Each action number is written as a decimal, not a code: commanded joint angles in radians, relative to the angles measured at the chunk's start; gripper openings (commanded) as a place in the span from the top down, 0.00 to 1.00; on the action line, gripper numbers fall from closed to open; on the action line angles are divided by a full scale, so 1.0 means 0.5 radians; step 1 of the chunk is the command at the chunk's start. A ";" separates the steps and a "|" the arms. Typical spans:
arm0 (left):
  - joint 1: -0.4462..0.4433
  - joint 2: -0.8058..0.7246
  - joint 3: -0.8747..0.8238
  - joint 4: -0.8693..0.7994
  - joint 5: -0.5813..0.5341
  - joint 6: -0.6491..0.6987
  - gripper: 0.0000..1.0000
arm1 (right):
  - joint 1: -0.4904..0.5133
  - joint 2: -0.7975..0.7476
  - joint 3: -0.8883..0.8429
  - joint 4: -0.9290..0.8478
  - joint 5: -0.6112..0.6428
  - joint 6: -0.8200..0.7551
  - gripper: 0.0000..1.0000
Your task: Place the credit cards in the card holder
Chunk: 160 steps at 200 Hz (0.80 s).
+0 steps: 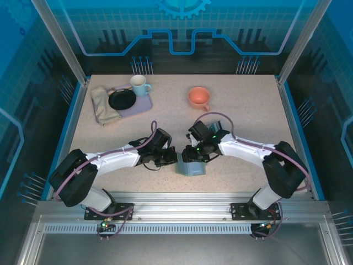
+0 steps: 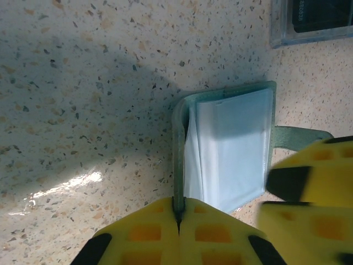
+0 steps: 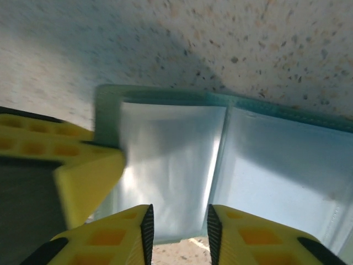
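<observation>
Covering the whole floor of the cell, a beige, dark-speckled table (image 1: 248,127) is seen, dull for the most part, with one bright glare patch caught in the left wrist view. It is walled by clear panels lit blue, held in an aluminium frame (image 1: 55,38), and a gear motif (image 1: 182,6) is printed on the back panel. At the far left a crumpled cloth (image 1: 102,105) is laid against a lilac tray (image 1: 144,105), on which a black plate (image 1: 122,100) and a pale mug (image 1: 140,85) are set. An orange cup (image 1: 198,97) is stood apart, far and near the middle. The holder (image 1: 191,168) is placed near the front edge, about midway across, between the two wrists. It is spread open like a book, so that its long axis is laid across the table from left to right. Its fold is run from far to near, and two clear sleeves (image 3: 165,160) are shown side by side in the right wrist view. Its tab (image 2: 300,138) is pointed away from the clamped cover, towards the right arm's yellow fingers. The left gripper (image 2: 177,214) is pressed together on the thin edge of that green cover. The right gripper (image 3: 180,226) is held with its fingers apart at the near edge of the sleeves; whether they are touched cannot be told. A clear box (image 2: 309,22) with something dark inside is set just beyond the holder.
</observation>
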 commanded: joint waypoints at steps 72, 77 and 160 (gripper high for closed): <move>0.027 -0.419 -0.227 -0.395 -0.545 -0.319 0.46 | 0.332 0.487 0.200 -0.414 0.706 -0.006 0.43; 0.032 -0.489 -0.254 -0.472 -0.632 -0.383 0.43 | 0.356 0.513 0.212 -0.439 0.747 0.012 0.42; 0.189 -1.317 -0.444 -0.900 -0.975 -0.518 0.32 | 0.609 0.949 0.439 -0.763 1.069 0.263 0.27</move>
